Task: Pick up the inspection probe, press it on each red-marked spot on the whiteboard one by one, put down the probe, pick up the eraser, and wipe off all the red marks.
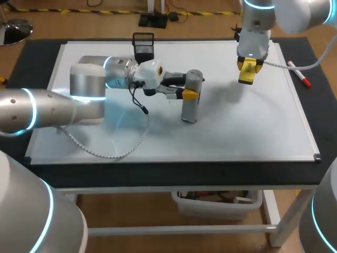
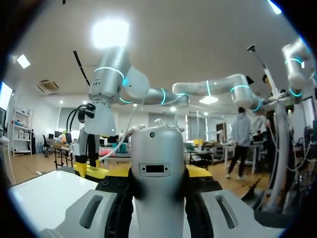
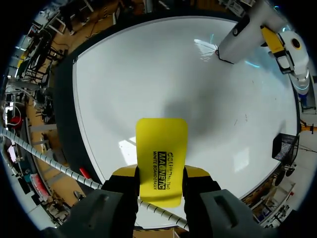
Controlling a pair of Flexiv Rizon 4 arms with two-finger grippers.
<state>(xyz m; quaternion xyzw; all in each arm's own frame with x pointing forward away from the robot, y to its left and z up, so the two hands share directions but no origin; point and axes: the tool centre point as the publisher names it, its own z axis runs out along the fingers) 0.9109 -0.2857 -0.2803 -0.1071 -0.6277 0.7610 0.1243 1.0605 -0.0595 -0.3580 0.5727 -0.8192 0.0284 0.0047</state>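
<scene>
A grey inspection probe [image 1: 190, 100] stands upright with its lower end on the whiteboard [image 1: 253, 126], near the middle. My left gripper [image 1: 189, 94] is shut on its upper part; in the left wrist view the probe [image 2: 157, 168] fills the gap between the fingers [image 2: 204, 173]. My right gripper [image 1: 247, 71] hangs above the board's far right part, shut on a yellow eraser [image 1: 248, 73]. In the right wrist view the eraser [image 3: 161, 158] sticks out ahead of the fingers, above the whiteboard [image 3: 148, 74], with the probe [image 3: 242, 34] far ahead. I see no clear red marks on the board.
A red marker [image 1: 299, 74] lies on the black table top, just off the board's right edge. A black mesh holder [image 1: 143, 46] stands at the board's far edge. My left arm's white cable [image 1: 105, 153] loops over the near left part of the board.
</scene>
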